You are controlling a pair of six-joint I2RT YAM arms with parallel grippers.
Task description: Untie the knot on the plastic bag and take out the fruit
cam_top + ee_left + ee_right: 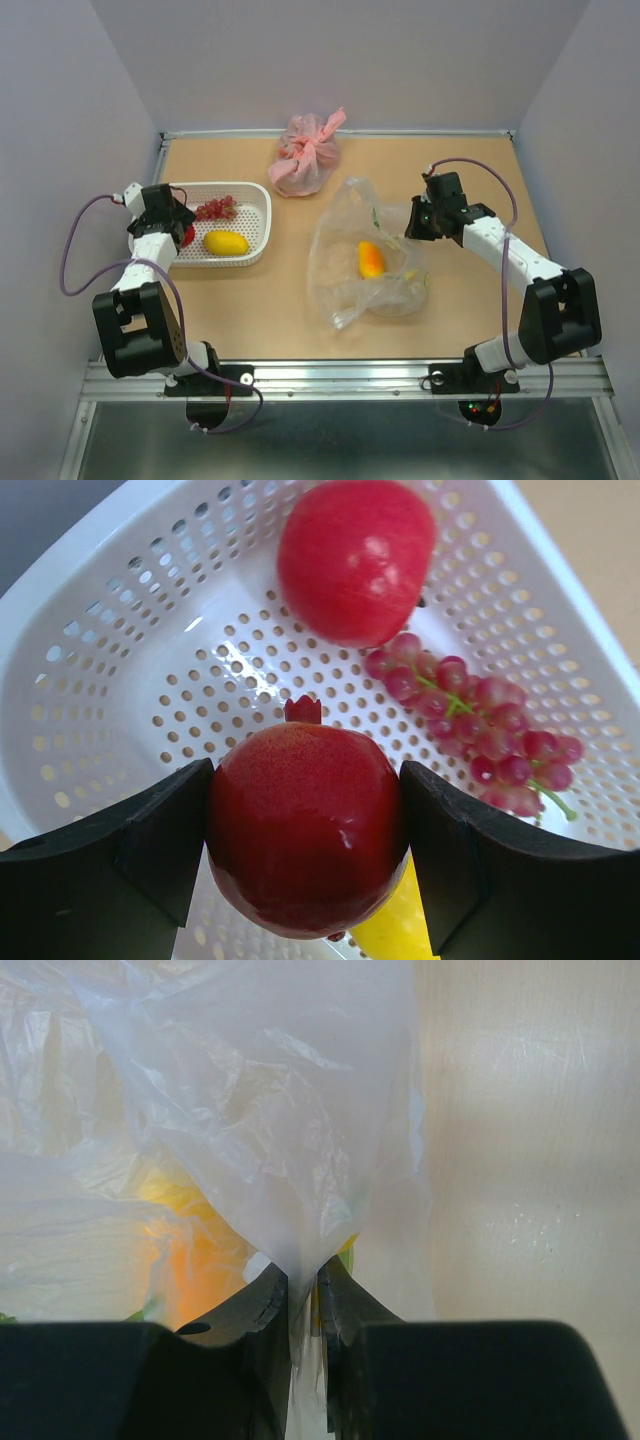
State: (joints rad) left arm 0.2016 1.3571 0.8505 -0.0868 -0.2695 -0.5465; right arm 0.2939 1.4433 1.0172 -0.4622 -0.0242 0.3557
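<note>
The left gripper point(174, 228) is opening around a red fruit point(300, 825) directly above the white basket point(262, 205) at the left of the table point(250, 310), and its release is under way; a second red fruit point(355, 560), the grapes point(480, 725) and a mango point(226, 242) are lodged in that basket. The right gripper point(300, 1282) is closed on a fold of the clear bag point(340, 240) at its right edge; no knot can be made out, and the bag is judged to be open. One orange fruit point(371, 259) is noted inside the bag, mid-table, to the left of the right gripper and a little nearer; its long axis is set near-to-far; it is closer to the right arm, which is occupied holding the bag; retrieval is therefore judged to fall to the left arm, by a reach rightward once unloaded. A pink bag point(305, 160) at the far edge is not concerned.
</note>
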